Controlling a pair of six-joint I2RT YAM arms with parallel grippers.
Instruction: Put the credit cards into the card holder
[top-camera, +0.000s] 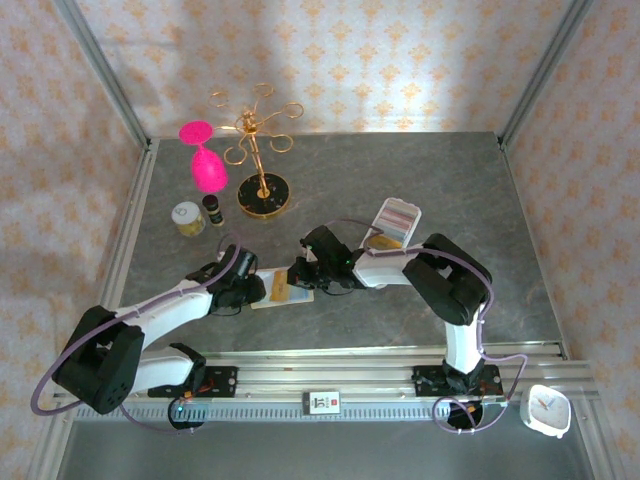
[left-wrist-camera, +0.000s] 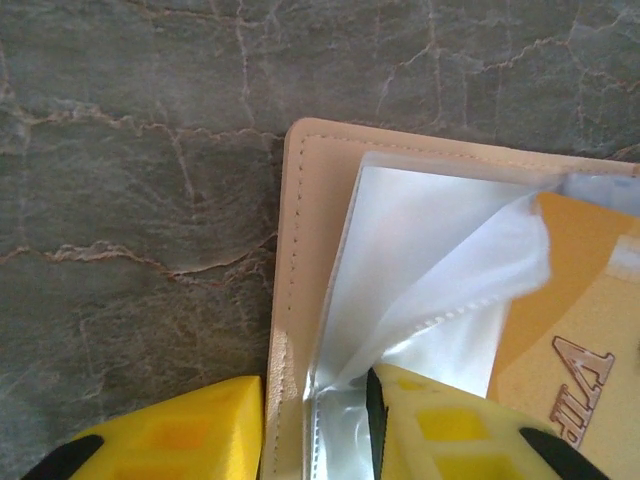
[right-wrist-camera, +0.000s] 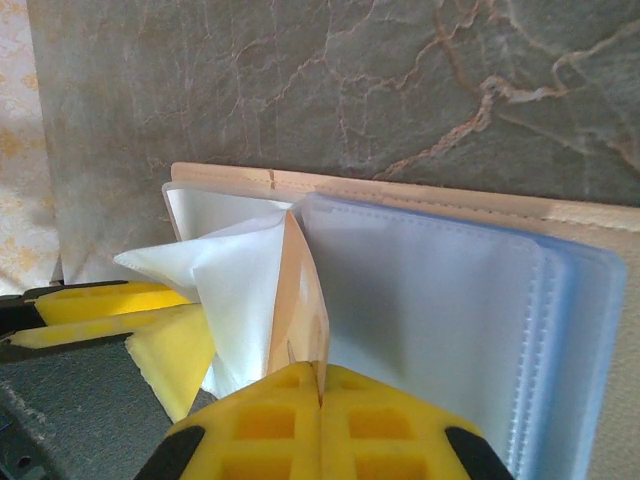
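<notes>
Feeding one card into a pocket seems to be the step in hand. The right fingers (right-wrist-camera: 270, 415) are clenched on a thin tan sheet that stands on edge between the clear sleeves (right-wrist-camera: 440, 300). By its colour I take it for the gold card (left-wrist-camera: 585, 300) marked "VIP", which in the left wrist view lies partly under a lifted sleeve. The left fingers (left-wrist-camera: 180, 440) stand apart, released. One is on the bench just outside the beige cover of the card holder (left-wrist-camera: 300, 250) and the other is over the sleeves, so they straddle the cover's edge without pinching it. The holder lies open and flat between the two arms. The other credit cards (top-camera: 393, 215) wait in a white tray (top-camera: 417, 218) further back, near the right arm.

The next move calls, I think, for pushing the card flat and deep into the pocket while the holder is kept from sliding; the soft sleeves may crumple.

The bench (top-camera: 450, 170) is grey and marble-like, with pale veins. At the back stand a gold glass rack (top-camera: 258, 150), a pink goblet (top-camera: 205, 168) and two small jars (top-camera: 187, 218). A white clock (top-camera: 547, 410) sits at the near right corner. The walls (top-camera: 400, 60) carry pale floral paper.
</notes>
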